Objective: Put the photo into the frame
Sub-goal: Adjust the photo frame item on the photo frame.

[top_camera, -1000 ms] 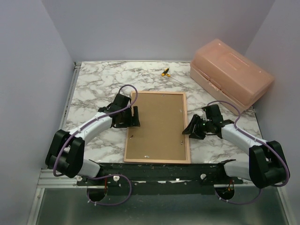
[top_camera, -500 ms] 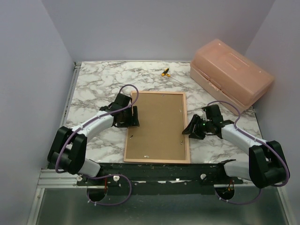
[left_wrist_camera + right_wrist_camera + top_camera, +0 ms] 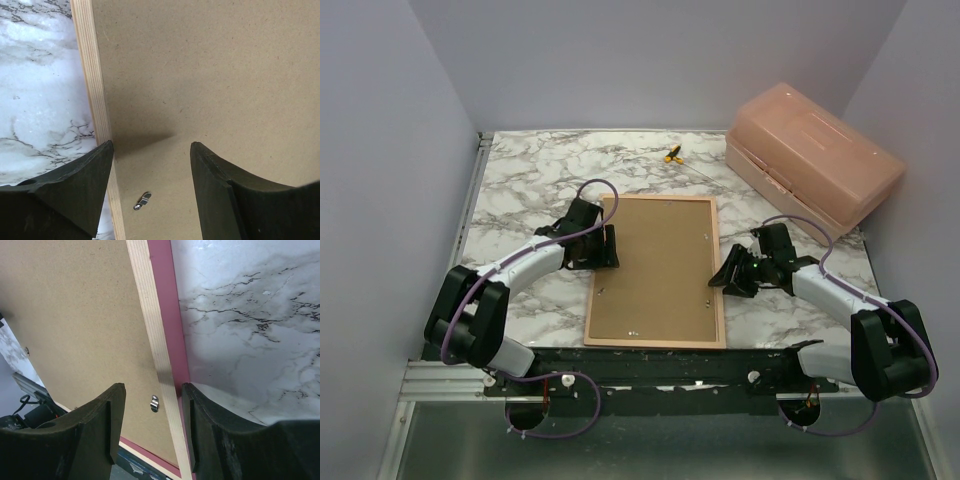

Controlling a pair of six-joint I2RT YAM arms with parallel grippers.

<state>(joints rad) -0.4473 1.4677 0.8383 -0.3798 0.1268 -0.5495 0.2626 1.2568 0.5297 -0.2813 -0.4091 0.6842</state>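
On the desk (image 3: pixel 520 190) the frame (image 3: pixel 656 344) lies face down with the backing board (image 3: pixel 658 265) in it; no photo is visible. The left tool (image 3: pixel 150 150) and right tool (image 3: pixel 152 390) hang released over its side rims. If a finger misses the small clip (image 3: pixel 142 201), the frame may slide.

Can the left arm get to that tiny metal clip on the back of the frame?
Probably yes. The left gripper hangs open right over the frame at its left edge. The metal clip lies bare on the backing board, between the fingers in the wrist view, with nothing covering it.
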